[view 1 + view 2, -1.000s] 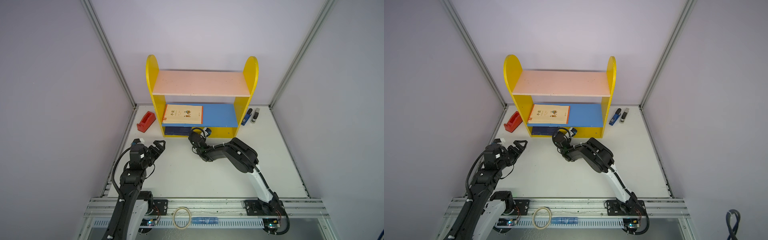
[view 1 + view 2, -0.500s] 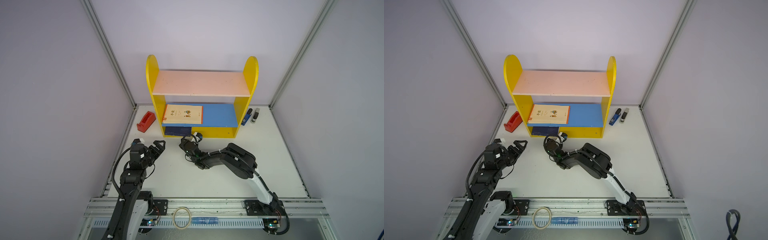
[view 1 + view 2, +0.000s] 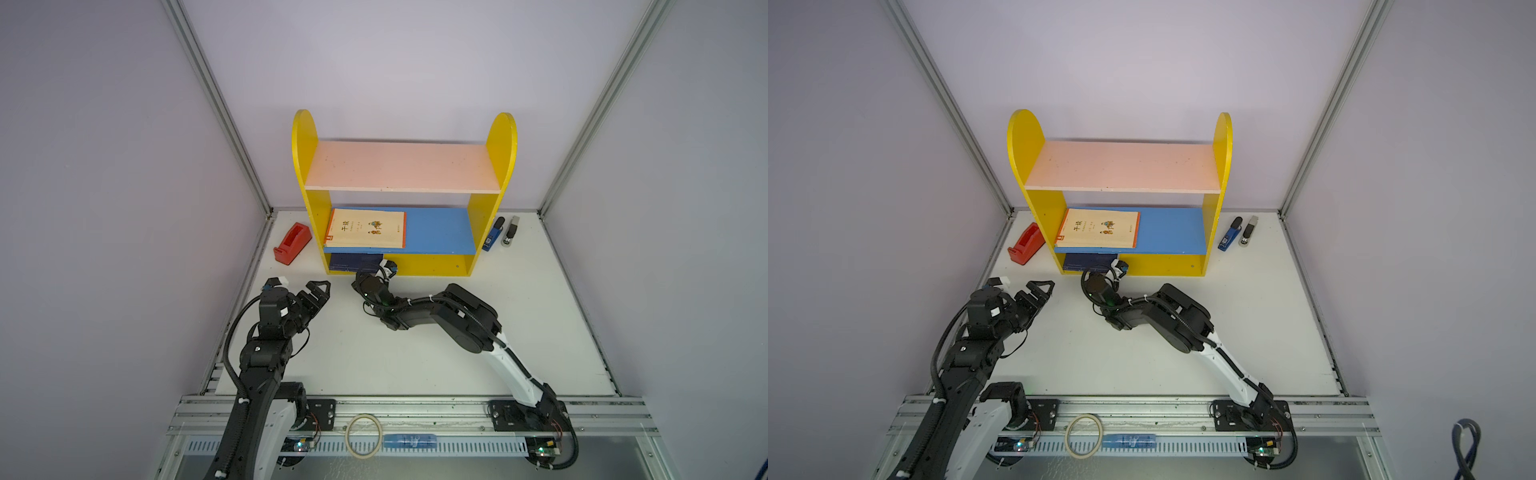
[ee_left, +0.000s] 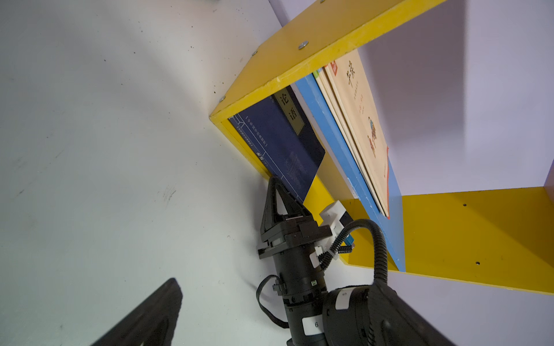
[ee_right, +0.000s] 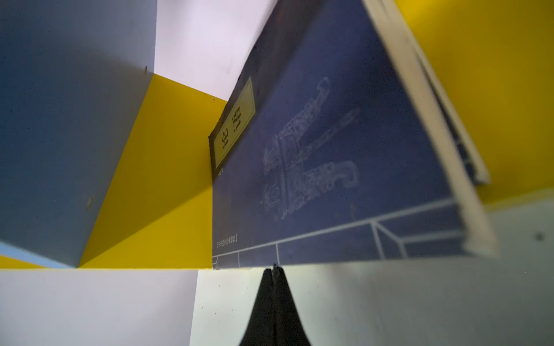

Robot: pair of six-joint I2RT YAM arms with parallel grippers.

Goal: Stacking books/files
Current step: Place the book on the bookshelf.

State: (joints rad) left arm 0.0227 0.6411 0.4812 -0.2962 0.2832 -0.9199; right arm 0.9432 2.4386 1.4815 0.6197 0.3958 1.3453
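Note:
A stack of cream books [image 3: 365,227] [image 3: 1100,227] [image 4: 359,119] lies on the left of the blue middle board of the yellow shelf [image 3: 482,216]. Navy books [image 3: 353,262] [image 3: 1088,262] [image 4: 281,143] [image 5: 329,164] with a yellow title label lie stacked in the bottom compartment, at its left. My right gripper [image 3: 365,272] [image 5: 274,268] is shut with nothing between its jaws. Its tip touches the top navy book's front edge. My left gripper [image 3: 320,293] [image 3: 1043,291] hovers open over the table, left of the shelf front, holding nothing. Both of its fingers [image 4: 150,314] show in the left wrist view.
A red tape dispenser [image 3: 292,244] sits left of the shelf. A blue stapler [image 3: 493,235] and a grey one [image 3: 510,231] lie to its right. A tape roll [image 3: 365,430] rests on the front rail. Walls close in on both sides.
My right gripper has moved left along the shelf front to the navy books, and its jaws have closed. The left arm has stayed still.

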